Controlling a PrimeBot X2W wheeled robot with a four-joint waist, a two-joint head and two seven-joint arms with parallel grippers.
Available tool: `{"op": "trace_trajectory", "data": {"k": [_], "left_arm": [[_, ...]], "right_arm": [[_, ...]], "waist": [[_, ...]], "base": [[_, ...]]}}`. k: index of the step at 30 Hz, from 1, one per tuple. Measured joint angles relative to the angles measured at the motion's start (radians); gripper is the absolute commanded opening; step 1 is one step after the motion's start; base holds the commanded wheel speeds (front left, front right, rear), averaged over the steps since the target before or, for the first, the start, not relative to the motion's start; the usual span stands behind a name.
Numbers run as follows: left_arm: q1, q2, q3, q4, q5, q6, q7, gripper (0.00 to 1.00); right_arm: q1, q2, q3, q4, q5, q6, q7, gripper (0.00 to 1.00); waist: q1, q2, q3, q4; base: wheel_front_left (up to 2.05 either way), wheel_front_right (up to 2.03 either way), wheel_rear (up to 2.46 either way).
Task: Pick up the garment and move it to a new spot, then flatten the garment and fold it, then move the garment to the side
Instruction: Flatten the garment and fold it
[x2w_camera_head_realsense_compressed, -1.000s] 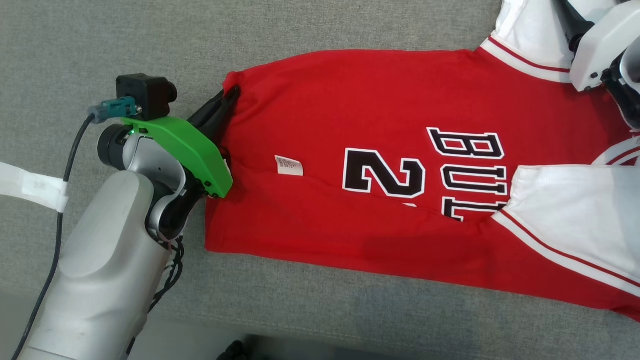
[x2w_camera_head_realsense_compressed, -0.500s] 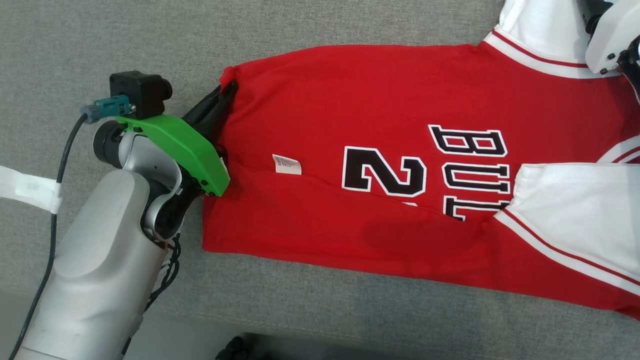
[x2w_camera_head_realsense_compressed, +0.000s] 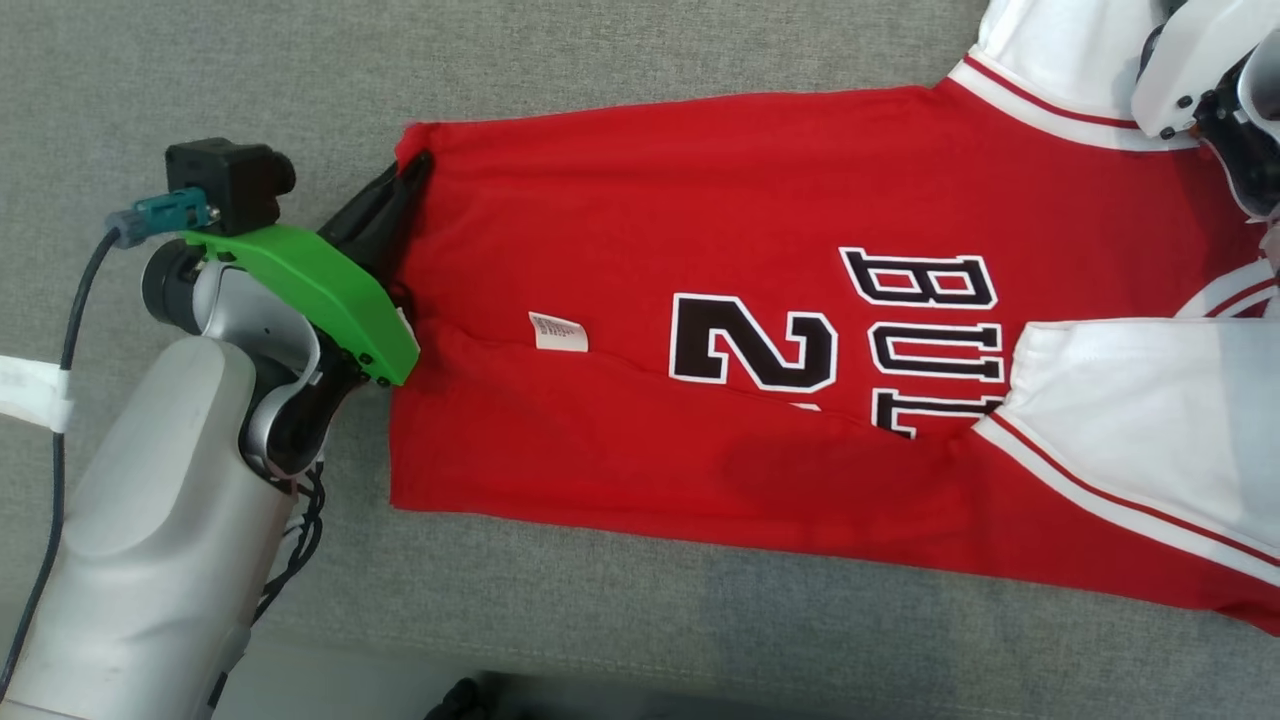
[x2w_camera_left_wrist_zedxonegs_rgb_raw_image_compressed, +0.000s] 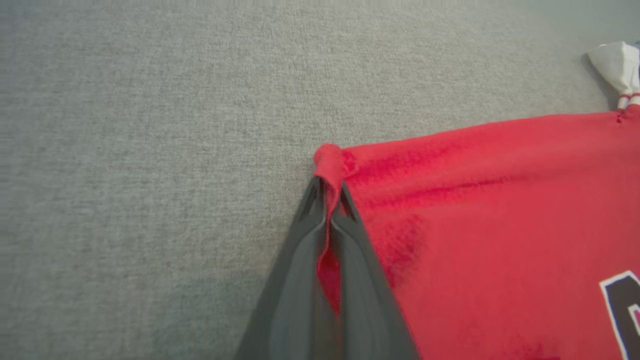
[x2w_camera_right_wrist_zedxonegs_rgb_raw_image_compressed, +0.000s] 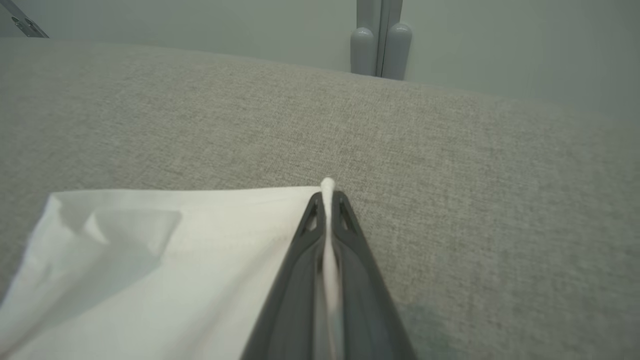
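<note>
Grey fabric surface (x2w_camera_head_realsense_compressed: 200, 80) has the red garment (x2w_camera_head_realsense_compressed: 650, 240) lying flat with 1 long side already folded in, so I'd guess more folding and the move aside remain. Now the left end effector (x2w_camera_left_wrist_zedxonegs_rgb_raw_image_compressed: 328, 187) pinches the hem corner (x2w_camera_left_wrist_zedxonegs_rgb_raw_image_compressed: 330, 160), and the right end effector (x2w_camera_right_wrist_zedxonegs_rgb_raw_image_compressed: 327, 197), wide 1 second ago, is clamped on the white sleeve (x2w_camera_right_wrist_zedxonegs_rgb_raw_image_compressed: 150, 250).

A big grey cloth surface (x2w_camera_head_realsense_compressed: 640, 60) is spreading out wide and flat. A pale wall (x2w_camera_right_wrist_zedxonegs_rgb_raw_image_compressed: 500, 45) is standing behind it, with two grey posts (x2w_camera_right_wrist_zedxonegs_rgb_raw_image_compressed: 380, 50) poking up.
</note>
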Motion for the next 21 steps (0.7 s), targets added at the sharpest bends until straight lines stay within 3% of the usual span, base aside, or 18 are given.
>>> {"op": "trace_trajectory", "data": {"k": [10,21], "left_arm": [[0.001,0.052,0.046,0.031,-0.016,-0.005,-0.024,0.00],[0.001,0.067,0.053,0.068,-0.028,-0.005,-0.032,0.00]], "right_arm": [[0.001,0.020,0.058,-0.028,0.000,0.000,-0.079,0.00],[0.014,0.013,0.108,-0.081,0.001,0.000,-0.169,0.00]], "waist": [[0.0000,0.0000,-0.031,-0.062],[-0.0001,0.0000,-0.074,-0.115]], "base": [[0.00,0.00,0.00],[0.00,0.00,0.00]]}}
